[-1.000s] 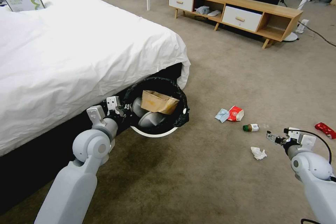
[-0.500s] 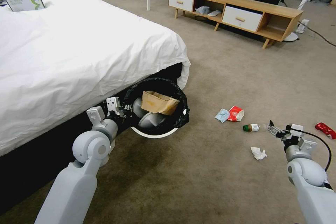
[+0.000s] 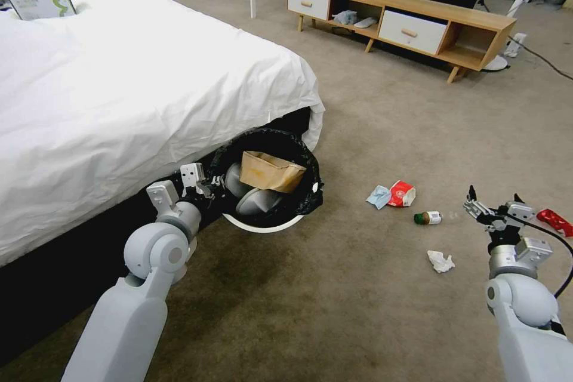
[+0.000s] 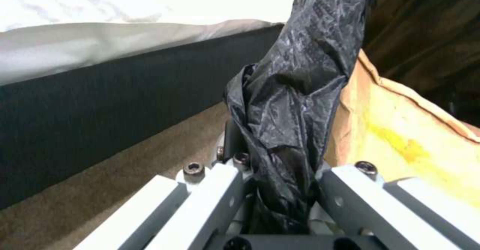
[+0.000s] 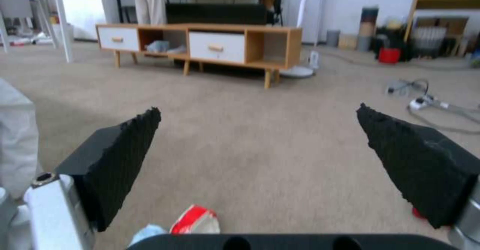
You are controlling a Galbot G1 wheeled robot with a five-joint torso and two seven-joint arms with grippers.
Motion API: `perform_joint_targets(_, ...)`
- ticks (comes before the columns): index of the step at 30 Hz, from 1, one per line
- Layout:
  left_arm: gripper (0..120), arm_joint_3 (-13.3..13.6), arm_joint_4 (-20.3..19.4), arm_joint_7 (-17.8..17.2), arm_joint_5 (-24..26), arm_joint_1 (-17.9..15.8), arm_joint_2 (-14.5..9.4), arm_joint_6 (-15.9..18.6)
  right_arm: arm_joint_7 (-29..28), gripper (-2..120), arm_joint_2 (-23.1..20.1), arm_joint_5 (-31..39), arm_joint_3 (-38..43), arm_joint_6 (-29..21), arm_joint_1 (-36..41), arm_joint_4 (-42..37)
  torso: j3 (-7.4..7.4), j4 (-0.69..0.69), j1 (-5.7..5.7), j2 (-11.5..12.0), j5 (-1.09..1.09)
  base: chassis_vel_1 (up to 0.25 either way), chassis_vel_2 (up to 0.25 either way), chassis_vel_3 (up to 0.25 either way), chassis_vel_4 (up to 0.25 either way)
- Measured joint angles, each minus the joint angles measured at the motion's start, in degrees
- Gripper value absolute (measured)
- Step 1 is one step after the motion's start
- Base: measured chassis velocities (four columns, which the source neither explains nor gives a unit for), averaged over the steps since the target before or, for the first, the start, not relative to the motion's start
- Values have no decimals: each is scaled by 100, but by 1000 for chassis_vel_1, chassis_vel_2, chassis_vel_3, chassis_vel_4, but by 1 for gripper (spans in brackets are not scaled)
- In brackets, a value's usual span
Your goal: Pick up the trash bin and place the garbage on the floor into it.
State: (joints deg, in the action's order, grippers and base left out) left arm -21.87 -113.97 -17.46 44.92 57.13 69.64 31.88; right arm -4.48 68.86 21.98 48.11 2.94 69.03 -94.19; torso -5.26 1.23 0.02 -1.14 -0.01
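**Bin held by its rim, small litter waiting on the carpet**

Head view: your left end effector (image 3: 200, 184) is clamped on the left rim of the bin (image 3: 265, 224), which hangs tilted beside the bed (image 3: 119, 101), its mouth turned toward you. A paper bag (image 3: 270, 171) already sits inside. Judge the bin as light and fairly stiff, but the black liner (image 3: 298, 149) is thin and slick, so the hold may creep if you swing it. On the floor to the right lie a mask (image 3: 378, 196) touching a red-white packet (image 3: 402, 193), a bottle (image 3: 428, 217) near them, a tissue (image 3: 440, 261) closer to you, and a red wrapper (image 3: 555, 220) well apart. Your right end effector (image 3: 492, 206) hovers open, just beside the bottle, between it and the wrapper. The bottle looks hard and round and would likely roll; take it across the body. Tissue, mask and wrapper look soft and weightless; pinch them low against the carpet.

Left wrist view: the fingers (image 4: 345, 190) are closed on bunched liner (image 4: 295, 104) over the rim, with the paper bag (image 4: 400, 130) pressed just beside them.

Right wrist view: the pads (image 5: 115, 160) stand wide apart, nothing between them; the packet (image 5: 196, 220) and a bit of mask (image 5: 149, 232) lie below.
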Motion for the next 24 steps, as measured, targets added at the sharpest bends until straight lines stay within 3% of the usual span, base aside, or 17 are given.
perform_joint_targets(5, 2, -19, -18, 9, -51, 35, 16, -15, 42, 100, 186, -275, 136, 151, 39, -182, 0, 0, 0, 0, 0, 0, 0, 0, 0)
perform_joint_targets(8, 2, -71, -45, 44, -128, 76, 38, -39, 98, 100, 424, -733, 342, 492, 63, -329, 0, -1, 0, 0, 0, 0, 0, 0, 0)
perform_joint_targets(24, 2, -77, 0, 48, -89, 46, 47, -47, -80, 100, 647, -922, 484, 675, -96, -466, 0, 0, 0, 0, 0, 0, 0, 0, 0)
